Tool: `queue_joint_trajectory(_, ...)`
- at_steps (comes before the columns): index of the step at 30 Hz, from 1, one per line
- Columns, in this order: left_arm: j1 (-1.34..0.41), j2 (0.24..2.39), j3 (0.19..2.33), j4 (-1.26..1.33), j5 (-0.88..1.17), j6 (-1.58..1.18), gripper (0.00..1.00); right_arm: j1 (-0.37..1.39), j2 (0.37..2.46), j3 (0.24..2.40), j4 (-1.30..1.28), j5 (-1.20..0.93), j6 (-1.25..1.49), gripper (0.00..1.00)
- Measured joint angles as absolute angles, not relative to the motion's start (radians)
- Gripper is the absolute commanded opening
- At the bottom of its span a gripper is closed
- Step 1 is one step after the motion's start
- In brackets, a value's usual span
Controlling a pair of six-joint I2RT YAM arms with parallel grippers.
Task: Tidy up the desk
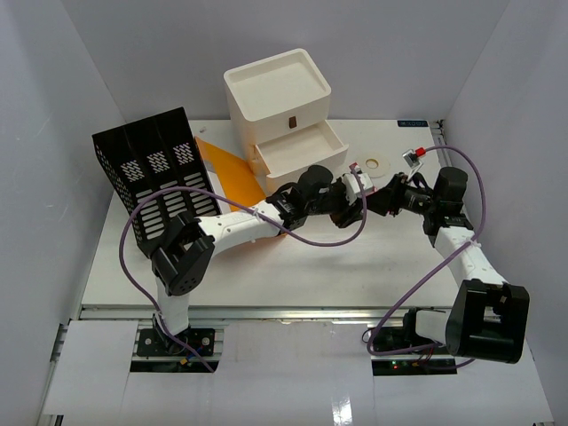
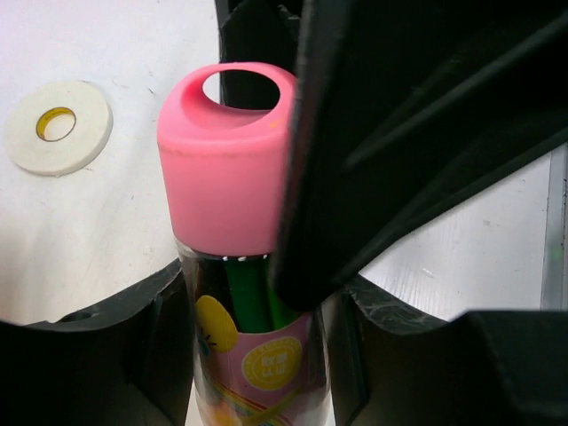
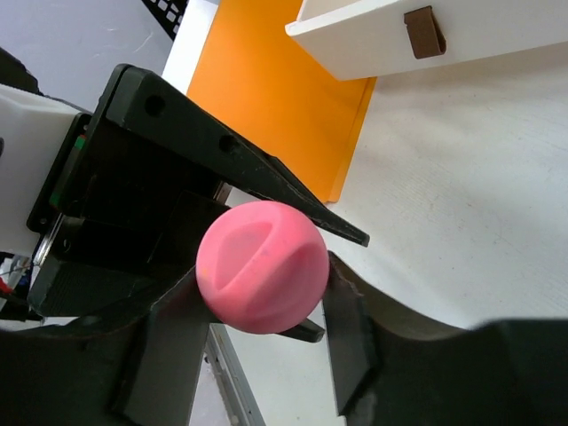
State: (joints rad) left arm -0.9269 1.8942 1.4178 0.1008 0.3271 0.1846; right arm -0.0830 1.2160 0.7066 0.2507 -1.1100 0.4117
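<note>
A clear tube (image 2: pixel 257 364) with green pens inside and a pink cap (image 2: pixel 226 169) is held above the white desk (image 1: pixel 293 275). My left gripper (image 2: pixel 257 306) is shut on the tube's body, one finger on each side. My right gripper (image 3: pixel 260 306) is letting go of the pink cap (image 3: pixel 262 266) and faces the left gripper (image 3: pixel 160 177). In the top view the two grippers meet mid-desk, the left gripper (image 1: pixel 349 192) and the right gripper (image 1: pixel 377 200) end to end. The tube itself is hidden there.
A cream drawer box (image 1: pixel 280 106) stands at the back, its lower drawer (image 1: pixel 297 155) pulled open. An orange folder (image 1: pixel 232 173) lies beside it. A black mesh file holder (image 1: pixel 151 173) stands at the left. A white tape roll (image 1: pixel 377 164) lies at the back right.
</note>
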Motion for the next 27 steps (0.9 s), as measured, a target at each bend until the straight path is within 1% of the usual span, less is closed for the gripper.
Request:
queue_joint_trajectory(3, -0.928, 1.894, 1.419, 0.079, 0.314, 0.185, 0.00, -0.083, 1.209, 0.703, 0.257, -1.123, 0.376, 0.90)
queue_joint_trajectory(5, -0.927, 1.894, 1.419, 0.057, 0.302, 0.191, 0.00, -0.088, 1.198, 0.703, 0.265, -1.129, 0.336, 0.94)
queue_joint_trajectory(8, -0.923, 1.894, 1.419, 0.026, 0.270, 0.207, 0.00, -0.109, 1.179, 0.703, 0.266, -1.137, 0.278, 0.97)
queue_joint_trajectory(10, -0.915, 1.892, 1.418, 0.001, 0.251, 0.218, 0.00, -0.132, 1.168, 0.702, 0.266, -1.147, 0.244, 0.98)
queue_joint_trajectory(16, -0.809, 1.859, 1.437, -0.124, 0.202, 0.268, 0.00, -0.300, 1.142, 0.659, 0.272, -1.185, 0.151, 0.98)
queue_joint_trajectory(18, -0.770, 1.867, 1.497, -0.188, 0.161, 0.296, 0.00, -0.321, 1.134, 0.641, 0.271, -1.198, 0.128, 0.98)
queue_joint_trajectory(22, -0.716, 1.940, 1.731, -0.281, 0.074, 0.365, 0.01, -0.348, 1.124, 0.623, 0.267, -1.217, 0.092, 0.98)
queue_joint_trajectory(24, -0.704, 1.988, 1.837, -0.286, 0.024, 0.411, 0.04, -0.360, 1.124, 0.622, 0.264, -1.221, 0.076, 0.98)
queue_joint_trajectory(27, -0.700, 2.053, 1.940, -0.309, -0.044, 0.479, 0.15, -0.380, 1.122, 0.622, 0.261, -1.227, 0.058, 0.98)
